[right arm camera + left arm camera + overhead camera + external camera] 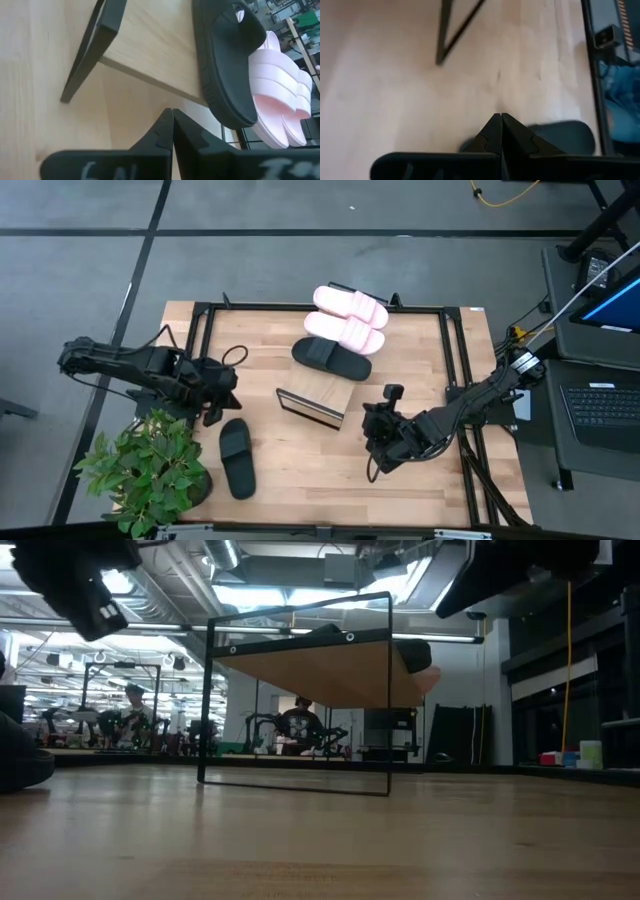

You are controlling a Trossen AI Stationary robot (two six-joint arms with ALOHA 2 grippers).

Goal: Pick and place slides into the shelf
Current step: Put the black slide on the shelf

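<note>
The shelf [322, 388] stands mid-table, a slanted light-wood board with a dark lip on a black frame [300, 780]. Two pale pink slides [348, 318] and one black slide [332, 358] lie side by side on it; the right wrist view shows the black slide [225, 65] and the pink ones [280, 95]. The second black slide [237, 458] lies sole-down on the table, near left. My left gripper [218, 410] is shut just beyond that slide's far end [562, 137]. My right gripper [378, 428] is shut, right of the shelf's near end.
A potted plant [150, 470] stands at the near left corner, close to the loose black slide. Black frame rails [455, 360] run along the table's edges. A laptop [605, 405] sits off the table to the right. People sit far behind the table [298, 725].
</note>
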